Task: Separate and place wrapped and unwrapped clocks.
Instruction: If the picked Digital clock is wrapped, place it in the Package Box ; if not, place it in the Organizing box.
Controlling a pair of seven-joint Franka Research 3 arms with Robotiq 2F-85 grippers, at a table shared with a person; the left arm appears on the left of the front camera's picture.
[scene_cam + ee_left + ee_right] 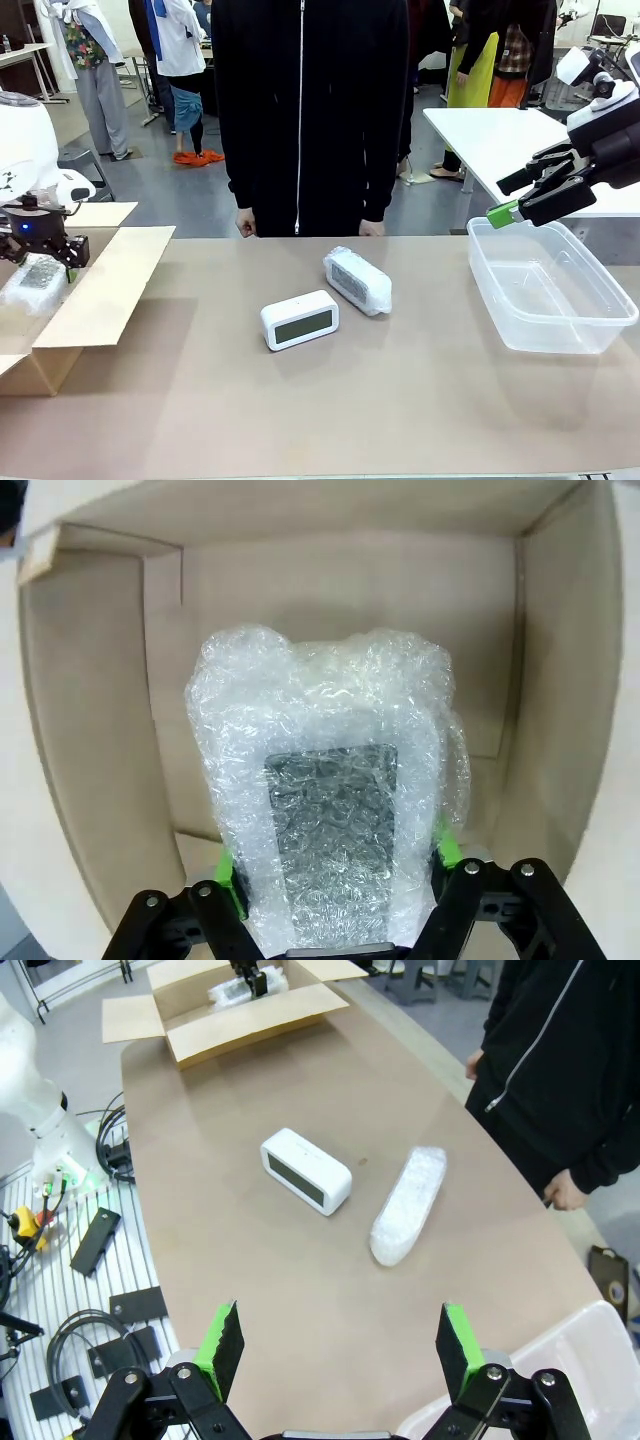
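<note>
Over at the front, left jaws are clamping a wrapped clock (35,280) inside the box (100,290); bare clock (299,320) and second wrapped clock (357,281) are lying on the surface (400,400). Left wrist: I'd be lowering it gently before releasing. Right wrist: right jaws are gaping empty.

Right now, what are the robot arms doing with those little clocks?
They are sorting clocks. The left tool grips a bubble-wrapped clock inside the cardboard box. The right tool hangs open beside the clear tub, holding nothing. A bare white clock and another wrapped clock lie on the table between them, and a person stands at the far side, not touching anything.
</note>
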